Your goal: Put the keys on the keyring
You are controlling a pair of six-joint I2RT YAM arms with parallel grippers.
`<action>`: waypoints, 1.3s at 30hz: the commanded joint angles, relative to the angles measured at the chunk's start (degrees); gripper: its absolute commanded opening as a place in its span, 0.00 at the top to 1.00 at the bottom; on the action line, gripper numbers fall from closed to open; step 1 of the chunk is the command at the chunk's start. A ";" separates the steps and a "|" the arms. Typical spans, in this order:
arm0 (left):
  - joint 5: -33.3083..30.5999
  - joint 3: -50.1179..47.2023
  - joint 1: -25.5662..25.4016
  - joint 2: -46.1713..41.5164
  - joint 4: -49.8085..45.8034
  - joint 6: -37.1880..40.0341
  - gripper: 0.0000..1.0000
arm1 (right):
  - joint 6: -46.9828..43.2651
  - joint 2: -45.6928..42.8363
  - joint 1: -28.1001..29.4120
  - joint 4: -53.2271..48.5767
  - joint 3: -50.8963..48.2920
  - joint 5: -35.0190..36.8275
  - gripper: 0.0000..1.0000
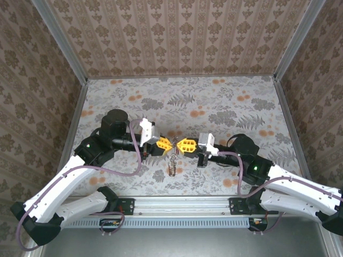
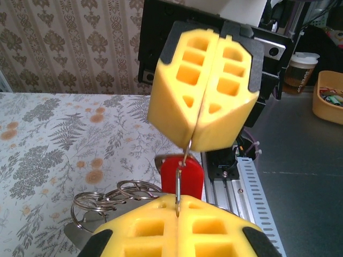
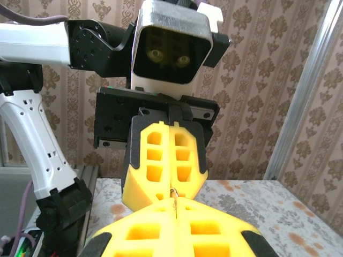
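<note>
High above the middle of the table [image 1: 214,101], left pincer [image 1: 167,143] and right pincer [image 1: 186,144] each clamp the keyring [image 2: 179,184]; red-headed key [image 2: 191,176] dangles; far side open.

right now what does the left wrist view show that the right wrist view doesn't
Left wrist view adds: a red-headed key hanging between the tips, a bunch of steel rings at lower left, a paper cup and a tan bin beyond the table edge.
Right wrist view adds: the left arm's wrist camera, a white arm link, a metal corner post.
Both: the left pincer and right pincer tip to tip, each shut on a thin keyring wire, above the floral table.
</note>
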 commanded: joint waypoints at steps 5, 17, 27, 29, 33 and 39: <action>2.07 -0.19 0.37 -0.89 2.88 -0.66 1.00 | -1.56 0.11 0.44 1.26 0.00 0.63 1.00; 2.57 -0.24 0.59 -0.95 3.19 -1.01 1.00 | -0.95 1.13 0.82 2.56 0.22 -1.05 1.00; 3.36 -0.45 0.88 -0.70 3.78 -1.39 1.00 | -0.87 -0.93 0.95 2.36 -0.92 -0.15 1.00; 3.36 -0.57 0.94 -0.80 3.82 -1.51 1.00 | -0.87 -0.42 0.94 2.89 -0.93 -0.19 1.00; 3.63 -0.62 1.11 -0.65 4.18 -1.78 1.00 | -1.05 0.45 0.94 3.67 -0.74 -0.06 1.00; 3.83 -0.63 1.17 -0.81 4.35 -1.82 1.00 | -1.92 1.27 0.99 5.32 -0.35 0.36 1.00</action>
